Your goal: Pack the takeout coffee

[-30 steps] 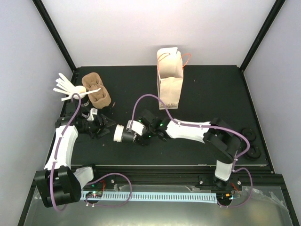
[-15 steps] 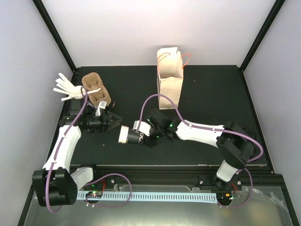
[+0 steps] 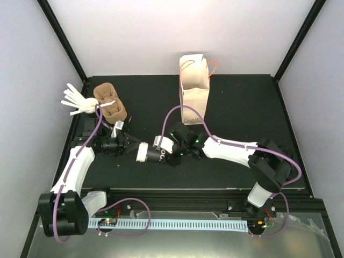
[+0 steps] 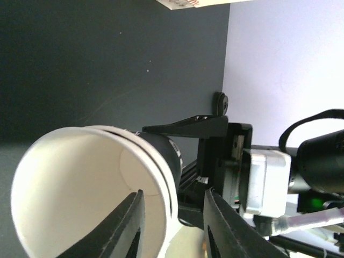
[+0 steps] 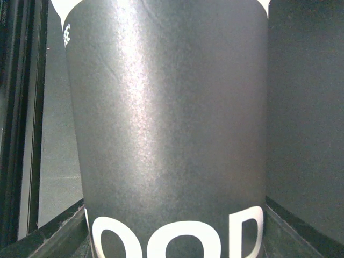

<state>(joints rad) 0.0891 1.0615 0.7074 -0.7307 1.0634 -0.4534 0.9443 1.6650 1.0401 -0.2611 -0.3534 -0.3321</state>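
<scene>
A black takeout coffee cup [image 3: 151, 154] with white lettering lies on its side in the air, its white mouth turned left. My right gripper [image 3: 161, 155] is shut on the cup's body, which fills the right wrist view as a black wall [image 5: 172, 134] between the fingers [image 5: 67, 228]. My left gripper [image 3: 132, 146] is at the cup's rim and open. In the left wrist view a double white rim shows on the cup [image 4: 80, 188]. One of the fingers [image 4: 126, 228] is in front of the mouth, the other outside the wall, and neither touches it.
A brown paper bag [image 3: 193, 91] stands upright at the back centre. A brown pulp carrier [image 3: 110, 105] and white stirrer sticks [image 3: 75, 101] sit at the back left. Round black lids [image 3: 286, 164] lie by the mat's right edge.
My left gripper moved right to the cup's mouth while its jaws narrowed. My right arm shifted the cup slightly right.
</scene>
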